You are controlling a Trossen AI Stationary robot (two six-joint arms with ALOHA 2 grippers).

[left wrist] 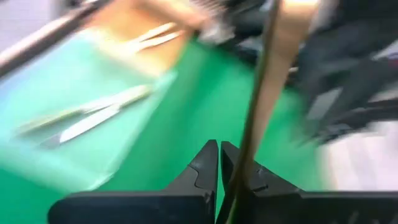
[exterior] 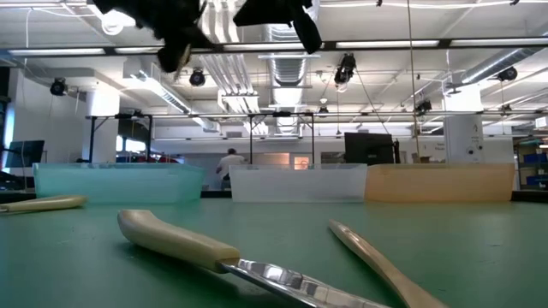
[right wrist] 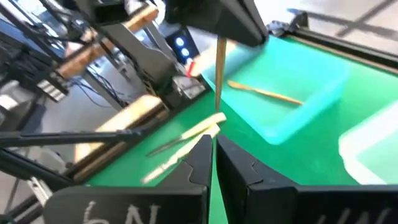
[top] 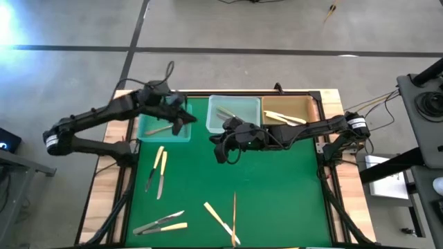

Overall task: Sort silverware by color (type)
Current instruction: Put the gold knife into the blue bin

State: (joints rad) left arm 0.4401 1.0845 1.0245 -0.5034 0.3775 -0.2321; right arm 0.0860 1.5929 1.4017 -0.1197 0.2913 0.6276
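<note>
My left gripper (top: 181, 123) hovers over the right end of the teal tray (top: 149, 131), shut on a slim golden-bronze piece of silverware (left wrist: 264, 81). The right wrist view shows that piece (right wrist: 219, 74) as a thin stick below the left gripper (right wrist: 214, 22). A second golden-bronze piece (top: 160, 129) lies flat in the teal tray. Above the green mat near the table's middle, my right gripper (top: 221, 153) is shut (right wrist: 213, 144) with nothing between its fingers. My left gripper pinches the golden-bronze piece by one end (left wrist: 239, 180) between its two shut fingers. The piece runs on forward past the fingertips, roughly along the fingers. It is lifted clear of the tray and the mat.
A clear tray (top: 234, 104) with silver pieces and a tan tray (top: 304, 105) with cream pieces stand along the far edge. Loose silverware lies on the mat: knives at the left (top: 156, 171), more near the front (top: 163, 223) (top: 221, 220). Two lie close to the low camera (exterior: 214, 252) (exterior: 385, 265).
</note>
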